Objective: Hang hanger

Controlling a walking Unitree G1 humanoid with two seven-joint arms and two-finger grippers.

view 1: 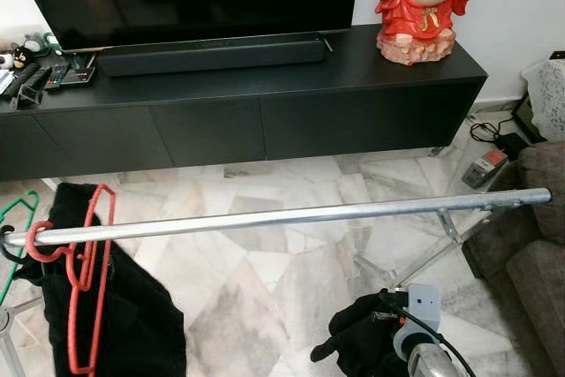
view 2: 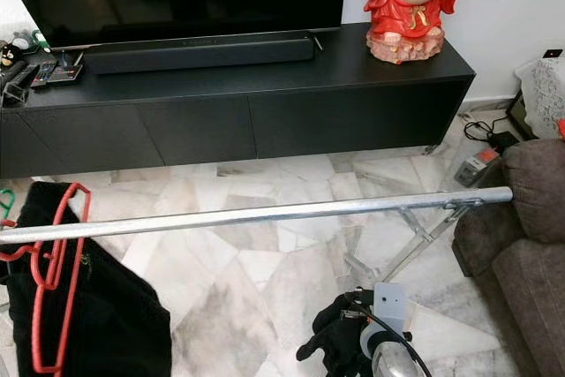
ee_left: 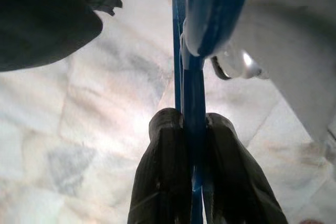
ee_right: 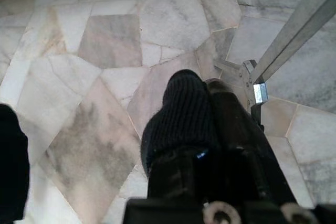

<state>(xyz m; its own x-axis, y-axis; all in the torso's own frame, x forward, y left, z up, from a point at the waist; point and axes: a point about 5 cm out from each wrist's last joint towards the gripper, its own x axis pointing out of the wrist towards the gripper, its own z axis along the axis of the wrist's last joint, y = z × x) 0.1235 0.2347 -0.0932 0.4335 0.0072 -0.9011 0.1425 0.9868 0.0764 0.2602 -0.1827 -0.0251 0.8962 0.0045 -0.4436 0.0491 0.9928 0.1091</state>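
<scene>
Left gripper [ee_left: 191,145]: fingers clamped flat on a blue hanger [ee_left: 195,66], thin edge between the pads, so it can't swing while I carry it. By my guess it is low, off the rail's left end.

Right gripper [view 1: 353,342]: low beneath the rail's right half, fingers pressed together on a bit of dark knit cloth [ee_right: 181,114], as far as I can tell. It is kept down, out of the way.

Rail [view 1: 282,216]: bare from middle to right end. At the left end a red hanger [view 1: 86,271] with a black garment [view 1: 132,315], and a green hanger [view 1: 18,236] beyond. The blue one should hook onto the bare stretch beside red.
</scene>
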